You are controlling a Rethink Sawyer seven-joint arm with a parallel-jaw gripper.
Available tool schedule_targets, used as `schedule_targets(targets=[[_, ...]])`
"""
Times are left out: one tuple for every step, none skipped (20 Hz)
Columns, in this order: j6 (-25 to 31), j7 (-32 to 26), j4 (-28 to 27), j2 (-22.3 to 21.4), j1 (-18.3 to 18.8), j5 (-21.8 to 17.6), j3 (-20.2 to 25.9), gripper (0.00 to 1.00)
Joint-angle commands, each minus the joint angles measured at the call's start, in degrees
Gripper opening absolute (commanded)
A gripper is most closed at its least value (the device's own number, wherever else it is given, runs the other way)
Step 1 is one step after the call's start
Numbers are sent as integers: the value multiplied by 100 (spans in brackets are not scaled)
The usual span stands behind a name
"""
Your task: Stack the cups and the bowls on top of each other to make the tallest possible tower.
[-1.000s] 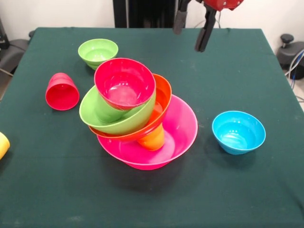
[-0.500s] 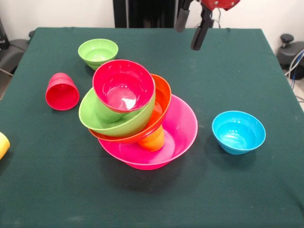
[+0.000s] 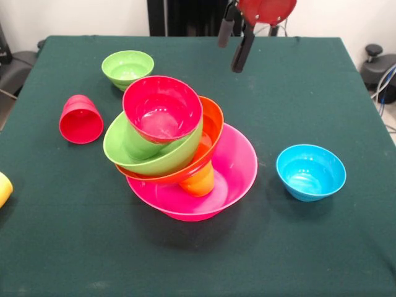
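The tower (image 3: pixel 179 148) stands mid-table: a wide pink bowl (image 3: pixel 235 170) at the base, an orange cup (image 3: pixel 199 180) inside it, a tilted orange bowl (image 3: pixel 212 124), a large green bowl (image 3: pixel 142 151) and a small red bowl (image 3: pixel 162 108) on top. It leans to the left. My gripper (image 3: pixel 233 44) hangs open and empty above the table's far side, up and right of the tower. Loose pieces: a small green bowl (image 3: pixel 127 67), a red cup (image 3: pixel 80 119) on its side, a blue bowl (image 3: pixel 310 172), and a yellow cup (image 3: pixel 4 189) at the left edge.
A dark green cloth (image 3: pixel 322 86) covers the table. Black equipment sits off the table at the right edge (image 3: pixel 377 65) and left edge (image 3: pixel 12 65).
My gripper has drifted left along the far side, staying open. The red bowl atop the tower wobbled slightly and sits about where it was.
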State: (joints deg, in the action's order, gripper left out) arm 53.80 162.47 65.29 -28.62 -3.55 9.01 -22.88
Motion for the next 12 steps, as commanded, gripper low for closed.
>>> schedule_targets(targets=[[224,1507,494,635,-127,236,158,100],[232,1518,457,668,-154,240,120,100],[240,1530,421,702,-181,245,82,100],[248,1541,384,735,-208,249,43,100],[256,1553,347,768,-235,253,5,100],[277,1624,241,849,-286,234,-39,100],[330,1587,198,888,-306,243,-61,100],[382,1549,155,927,-325,253,-83,100],[435,1511,112,967,-344,262,-105,100],[442,1561,85,987,-373,297,-120,100],[491,1574,103,975,-372,365,-91,100],[512,1580,48,1014,-383,388,-102,100]])
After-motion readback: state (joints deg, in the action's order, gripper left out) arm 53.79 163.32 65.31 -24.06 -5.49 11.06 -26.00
